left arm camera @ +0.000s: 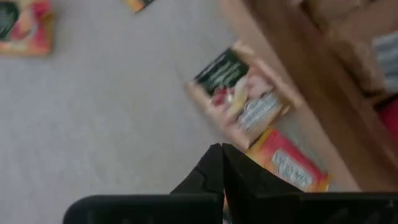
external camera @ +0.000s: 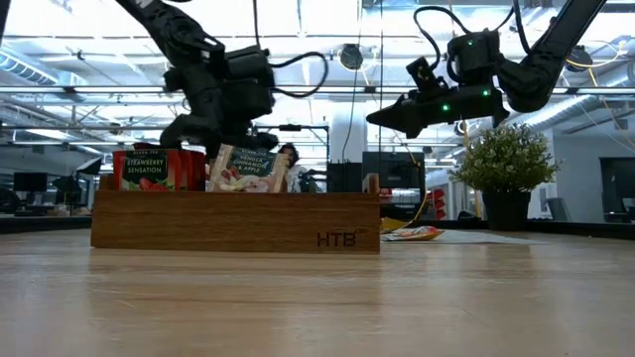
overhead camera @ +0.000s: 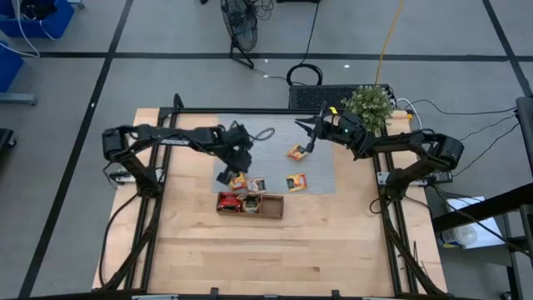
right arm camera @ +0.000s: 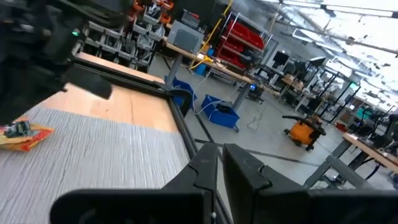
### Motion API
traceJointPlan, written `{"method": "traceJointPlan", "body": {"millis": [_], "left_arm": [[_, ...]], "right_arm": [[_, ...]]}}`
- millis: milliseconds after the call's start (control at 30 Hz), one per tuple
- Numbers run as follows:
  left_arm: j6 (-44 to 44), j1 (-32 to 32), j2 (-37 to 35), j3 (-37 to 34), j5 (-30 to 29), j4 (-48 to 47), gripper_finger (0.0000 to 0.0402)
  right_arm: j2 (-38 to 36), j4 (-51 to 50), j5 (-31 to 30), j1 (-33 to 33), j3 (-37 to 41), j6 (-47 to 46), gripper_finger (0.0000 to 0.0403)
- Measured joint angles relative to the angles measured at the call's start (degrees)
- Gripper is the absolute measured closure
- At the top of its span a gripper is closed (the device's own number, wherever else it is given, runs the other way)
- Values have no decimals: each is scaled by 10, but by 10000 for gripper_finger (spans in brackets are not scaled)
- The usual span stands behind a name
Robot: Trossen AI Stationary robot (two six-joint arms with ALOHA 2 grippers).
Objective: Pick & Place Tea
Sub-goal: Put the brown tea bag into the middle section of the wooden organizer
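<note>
Two tea packets, one cream (left arm camera: pixel 239 93) and one orange-red (left arm camera: pixel 286 163), lie flat on the grey mat (overhead camera: pixel 275 158) beside the wooden tray (overhead camera: pixel 271 207). My left gripper (left arm camera: pixel 222 154) slants down just above them, shut, with nothing between its fingers; in the high view my left gripper (overhead camera: pixel 233 169) is over the mat's near left part. Two more packets (overhead camera: pixel 296 152) (overhead camera: pixel 296 182) lie farther right. Red and cream packets (external camera: pixel 149 169) (external camera: pixel 248 169) stand in the tray. My right gripper (external camera: pixel 382 117) hangs level above the mat's far right, shut and empty.
A potted plant (overhead camera: pixel 369 104) stands at the table's far right corner, behind my right arm. The tray (external camera: pixel 233 220) sits just off the mat's near edge. Bare wooden tabletop (overhead camera: pixel 275 258) stretches toward the near edge.
</note>
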State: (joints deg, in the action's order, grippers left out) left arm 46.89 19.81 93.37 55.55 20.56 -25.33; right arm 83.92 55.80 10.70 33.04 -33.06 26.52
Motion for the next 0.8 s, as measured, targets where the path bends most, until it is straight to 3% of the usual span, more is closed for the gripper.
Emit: {"method": "traceJointPlan", "body": {"millis": [267, 600, 800], "left_arm": [[8, -57, 59, 35, 39, 15, 398], [-5, -57, 157, 76, 49, 59, 397], [-38, -56, 171, 87, -1, 48, 396]], "right_arm": [[0, -8, 0, -1, 0, -10, 385], [0, -12, 0, -1, 0, -32, 385], [0, -20, 1, -1, 0, -33, 385]]}}
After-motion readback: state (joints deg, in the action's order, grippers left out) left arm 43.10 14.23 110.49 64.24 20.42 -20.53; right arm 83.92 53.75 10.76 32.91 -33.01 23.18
